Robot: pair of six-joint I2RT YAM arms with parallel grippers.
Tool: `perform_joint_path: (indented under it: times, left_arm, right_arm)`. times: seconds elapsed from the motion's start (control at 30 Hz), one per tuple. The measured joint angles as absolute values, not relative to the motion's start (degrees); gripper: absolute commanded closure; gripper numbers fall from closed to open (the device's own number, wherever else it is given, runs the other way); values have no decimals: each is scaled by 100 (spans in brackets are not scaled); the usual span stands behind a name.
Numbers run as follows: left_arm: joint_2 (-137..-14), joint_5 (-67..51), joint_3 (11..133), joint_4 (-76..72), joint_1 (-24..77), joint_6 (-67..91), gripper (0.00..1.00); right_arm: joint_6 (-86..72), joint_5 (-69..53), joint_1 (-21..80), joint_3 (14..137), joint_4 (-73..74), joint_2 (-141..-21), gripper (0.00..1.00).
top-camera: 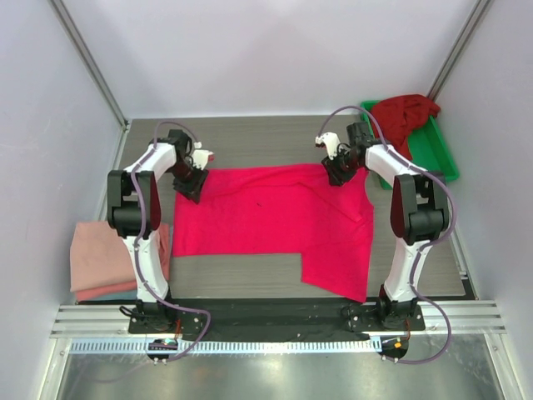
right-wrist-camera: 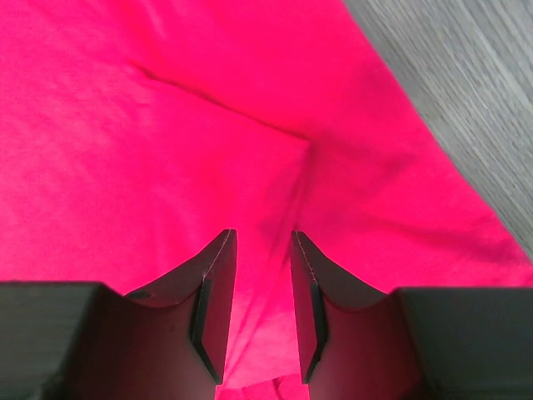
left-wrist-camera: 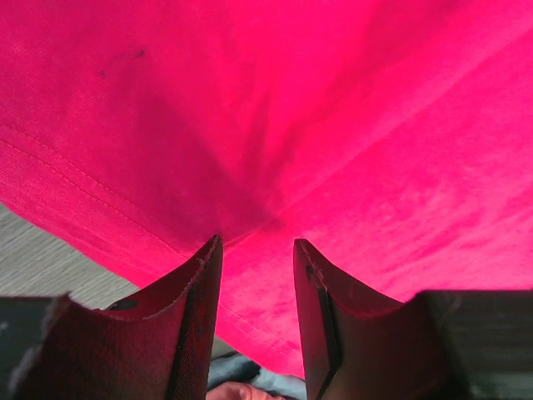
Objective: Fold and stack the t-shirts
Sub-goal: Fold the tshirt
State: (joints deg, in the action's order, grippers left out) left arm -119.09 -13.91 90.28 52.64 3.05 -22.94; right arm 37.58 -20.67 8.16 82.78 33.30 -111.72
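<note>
A bright pink shirt (top-camera: 275,217) is lying spread flat in the middle of a grey surface (top-camera: 250,142), between the two arms. Its far edge is running from one tool to the other, and a flap of it is reaching toward the near edge on the right side.

The left tool (top-camera: 192,190) is sitting on the far left corner of the pink shirt, and the right tool (top-camera: 338,173) on the far right corner. In both wrist views the jaws are standing narrowly apart, with pink cloth showing across the gap. Creases are running in toward each gap, most clearly on the left, so the tips seem to be pressing on the cloth. Whether either pinch is holding yet cannot be told.

A crimson shirt (top-camera: 404,112) is lying crumpled in a green tray (top-camera: 444,158) at the far right. A folded stack (top-camera: 96,254) of salmon shirts is resting at the near left, beside the left arm.

The pink shirt is looking light, thin and very soft. It is likely to sag and drape when lifted, holding no shape of its own. It should not be fragile, though one layer could slip from a shallow pinch. The stitched hem in the left wrist view is the thicker, firmer place to hold. Taking both far corners together, well inside the edge, should be keeping the fold line straight.
</note>
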Motion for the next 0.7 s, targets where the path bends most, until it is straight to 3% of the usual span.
perform_joint_path:
  times: [0.43, 0.7]
  left_arm:
    - [-12040, -1107, 9164, 5321, 292, -2294, 60]
    - [-12040, -1041, 9166, 5321, 292, -2294, 60]
  right_arm:
    - [3684, -2554, 626, 8700, 3343, -11786, 63]
    - [3632, -2740, 626, 8954, 3457, -12066, 85]
